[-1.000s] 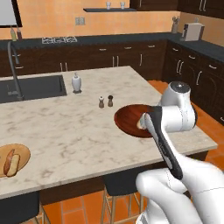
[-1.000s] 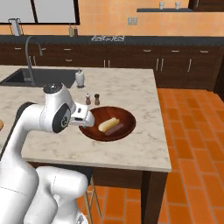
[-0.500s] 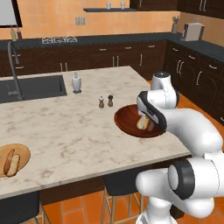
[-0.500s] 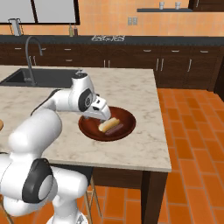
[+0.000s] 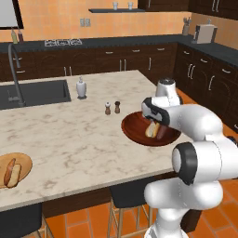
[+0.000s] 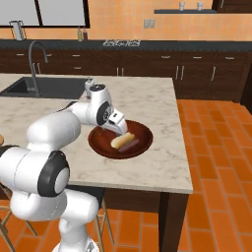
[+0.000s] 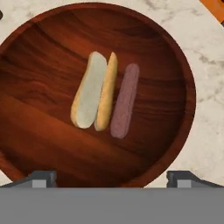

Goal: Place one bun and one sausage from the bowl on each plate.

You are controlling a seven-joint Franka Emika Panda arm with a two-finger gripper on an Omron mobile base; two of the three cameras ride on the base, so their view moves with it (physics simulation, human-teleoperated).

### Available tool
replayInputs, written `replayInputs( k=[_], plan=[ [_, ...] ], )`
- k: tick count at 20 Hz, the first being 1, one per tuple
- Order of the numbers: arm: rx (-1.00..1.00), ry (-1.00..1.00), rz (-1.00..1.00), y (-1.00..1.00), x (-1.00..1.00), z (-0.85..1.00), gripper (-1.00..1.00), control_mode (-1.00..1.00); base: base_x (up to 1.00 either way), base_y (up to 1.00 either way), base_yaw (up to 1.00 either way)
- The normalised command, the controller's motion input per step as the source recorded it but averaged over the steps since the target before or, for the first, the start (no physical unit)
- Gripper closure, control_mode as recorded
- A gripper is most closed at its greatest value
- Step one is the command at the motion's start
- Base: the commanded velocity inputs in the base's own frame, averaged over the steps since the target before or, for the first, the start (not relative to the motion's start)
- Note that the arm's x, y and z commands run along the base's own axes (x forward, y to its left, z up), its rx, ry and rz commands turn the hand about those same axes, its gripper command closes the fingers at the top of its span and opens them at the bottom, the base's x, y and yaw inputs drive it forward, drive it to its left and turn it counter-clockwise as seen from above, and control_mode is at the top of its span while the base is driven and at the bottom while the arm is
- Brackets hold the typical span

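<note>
1. Hand view: I look straight down into the bowl (image 7: 39,131), and I count one bun (image 7: 94,91) and one sausage (image 7: 125,100) in it, lying side by side with a narrow gap between them near its middle.
2. My hand (image 7: 111,177) is spread wide, the two finger tips (image 7: 41,178) standing far apart at the bowl's near rim, with nothing between them.
3. In the left base view the hand (image 5: 152,113) hovers just above the bowl (image 5: 132,130), which sits at the right end of the marble surface (image 5: 69,135), close to its near edge.
4. I count one tan plate (image 5: 25,162) at the near left corner of the surface, well apart from the bowl. It carries one bun (image 5: 15,175) and one sausage (image 5: 8,173), side by side.
5. Two small shakers (image 5: 112,108) stand together just left of and behind the bowl, and one white bottle (image 5: 81,88) stands farther back beside the sink (image 5: 32,93).
6. From the right base view the bowl (image 6: 101,145) holds the same single pair, bun (image 6: 121,141) on the far side, sausage (image 6: 129,145) on the near side.
</note>
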Motion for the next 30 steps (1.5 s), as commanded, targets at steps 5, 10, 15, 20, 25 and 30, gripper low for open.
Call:
replayInputs(
  k=[5,10,15,20,25,30],
  plan=[
    [0.04,-0.04,-0.03,0.00,0.61,-0.49,-1.00,-1.00,0.00,0.00,0.00],
    [0.00,0.04,0.00,-0.13,0.58,-0.35,-1.00,-1.00,0.00,0.00,0.00],
    [0.00,0.04,0.00,-0.13,0.28,-0.37,-1.00,-1.00,0.00,0.00,0.00],
    [0.00,0.05,0.00,0.00,0.11,-0.55,-1.00,-1.00,0.00,0.00,0.00],
    [0.00,0.07,0.00,0.00,0.09,-0.64,-1.00,-1.00,0.00,0.00,0.00],
    [0.00,0.00,0.00,0.03,0.21,-0.32,-1.00,-1.00,0.00,0.00,0.00]
  ],
)
